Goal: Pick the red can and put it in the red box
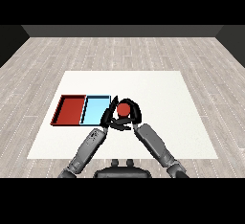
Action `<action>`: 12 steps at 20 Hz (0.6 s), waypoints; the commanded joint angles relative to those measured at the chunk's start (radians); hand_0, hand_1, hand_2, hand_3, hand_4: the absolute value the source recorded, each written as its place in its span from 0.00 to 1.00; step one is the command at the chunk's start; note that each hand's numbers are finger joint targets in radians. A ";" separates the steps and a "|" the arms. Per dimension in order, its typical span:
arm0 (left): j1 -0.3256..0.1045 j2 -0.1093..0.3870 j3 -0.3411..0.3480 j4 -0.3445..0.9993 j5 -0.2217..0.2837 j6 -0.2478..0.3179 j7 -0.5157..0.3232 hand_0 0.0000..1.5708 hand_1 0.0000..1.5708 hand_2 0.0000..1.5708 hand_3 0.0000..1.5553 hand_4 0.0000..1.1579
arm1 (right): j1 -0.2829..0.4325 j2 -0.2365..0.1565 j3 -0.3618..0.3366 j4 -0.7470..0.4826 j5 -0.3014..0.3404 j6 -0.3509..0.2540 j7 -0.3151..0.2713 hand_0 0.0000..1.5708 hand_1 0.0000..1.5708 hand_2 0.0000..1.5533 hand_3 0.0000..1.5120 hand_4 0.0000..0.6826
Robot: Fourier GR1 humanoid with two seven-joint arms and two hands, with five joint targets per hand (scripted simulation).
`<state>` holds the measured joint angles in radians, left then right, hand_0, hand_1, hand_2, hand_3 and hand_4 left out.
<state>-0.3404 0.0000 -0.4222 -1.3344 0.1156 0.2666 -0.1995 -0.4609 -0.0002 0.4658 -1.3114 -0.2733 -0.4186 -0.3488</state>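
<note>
Right hand (134,110) curled round the small red cylindrical can (124,109), just right of the 2 trays.

The can sits inside the black fingers' (121,127) curl, beside the light blue shallow tray (95,99); the red shallow tray (64,99) lies beyond. The left hand's (107,116) finger state is unclear, close against the can's left.

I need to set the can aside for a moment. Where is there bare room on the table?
Bare table lies right of the right hand and beyond both trays. It is crowded where both hands meet round the red can, beside the light blue tray.
</note>
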 commanded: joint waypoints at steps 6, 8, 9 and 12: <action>-0.075 0.007 -0.002 0.047 -0.010 -0.011 0.039 0.00 0.00 0.00 0.00 0.00 | -0.122 0.000 0.031 0.056 -0.104 -0.021 -0.013 0.92 0.92 0.92 0.91 0.87; -0.043 0.000 -0.088 0.056 0.029 0.072 -0.021 0.00 0.00 0.00 0.00 0.00 | -0.021 0.000 0.120 -0.059 -0.066 -0.081 0.005 0.93 0.93 0.93 0.92 0.86; -0.115 0.000 -0.078 0.076 0.072 0.078 0.012 0.00 0.00 0.00 0.00 0.00 | -0.038 0.000 0.076 -0.018 -0.053 -0.046 -0.005 0.93 0.93 0.93 0.92 0.85; -0.047 0.001 -0.168 -0.024 0.049 0.172 0.036 0.00 0.00 0.00 0.00 0.00 | 0.020 0.000 0.117 -0.060 -0.048 -0.070 -0.014 0.93 0.93 0.94 0.93 0.77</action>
<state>-0.3814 0.0219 -0.5127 -1.3151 0.1589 0.3743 -0.2059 -0.4641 -0.0125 0.5509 -1.3416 -0.3222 -0.4794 -0.3628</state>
